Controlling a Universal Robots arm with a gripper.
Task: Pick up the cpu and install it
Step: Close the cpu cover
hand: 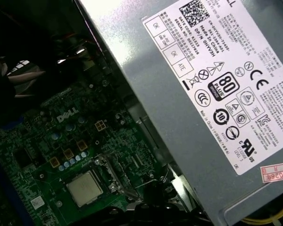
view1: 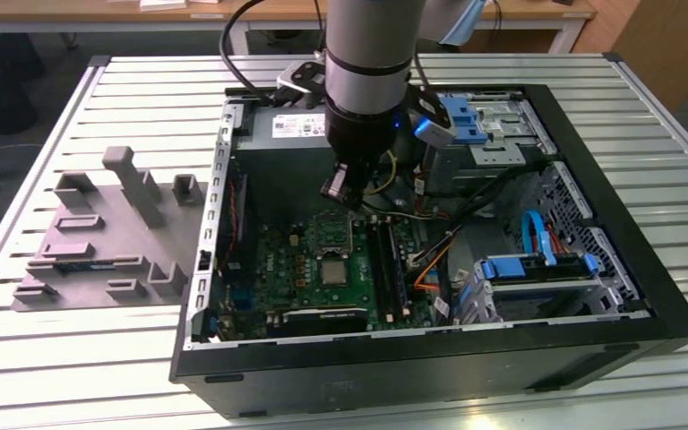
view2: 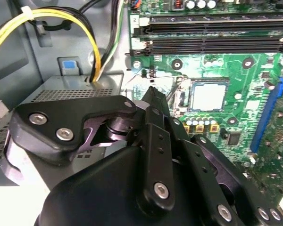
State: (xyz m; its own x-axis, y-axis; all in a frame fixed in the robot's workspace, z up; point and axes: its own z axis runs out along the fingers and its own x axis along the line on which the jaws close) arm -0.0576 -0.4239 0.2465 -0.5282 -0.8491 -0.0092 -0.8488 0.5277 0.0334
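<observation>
Fingers (view2: pixel 153 113) look clenched together to a narrow tip with nothing pinched between them, best seen in the second wrist view. There the gripper (view2: pixel 152 92) hangs over the green motherboard (view2: pixel 245 80), clear of the cpu (view2: pixel 209 96). The cpu lies flat in its socket, silvery top up. The first wrist view catches the cpu (hand: pixel 85 188) too, plus the big grey power supply (hand: pixel 203 94) with its sticker, which the other wrist cam barely gets. In the exterior view the gripper (view1: pixel 337 191) is inside the open computer case (view1: pixel 631 269), at about 12 o'clock from the socket. The grey plastic tray (view1: pixel 93 260) sits at 9 o'clock from the case on the slatted tabletop (view1: pixel 81 358).
</observation>
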